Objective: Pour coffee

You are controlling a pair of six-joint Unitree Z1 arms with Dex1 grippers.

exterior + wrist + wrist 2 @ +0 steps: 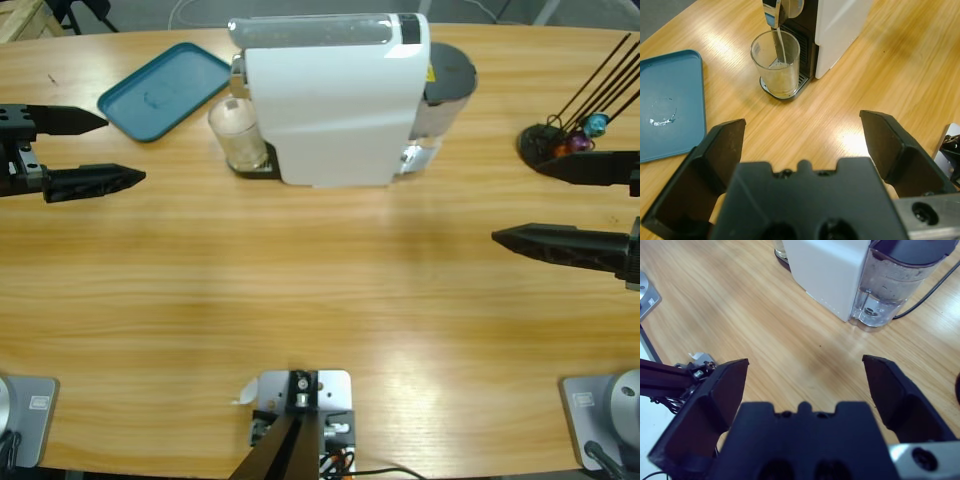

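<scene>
One glass (775,64), one tray (670,102), perhaps three capsules (580,135)

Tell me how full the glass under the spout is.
Partly full: the upright glass holds shallow pale coffee, and a stream is running in.

The coffee (782,85) in the clear glass (775,62) is pale amber. The machine (335,100) is white, with a black front and a transparent water tank (892,287). The tray (165,88) is teal blue. The counter (320,290) is light wood with straight grain. Both the left gripper (105,150) and the right gripper (560,205) are black.
</scene>
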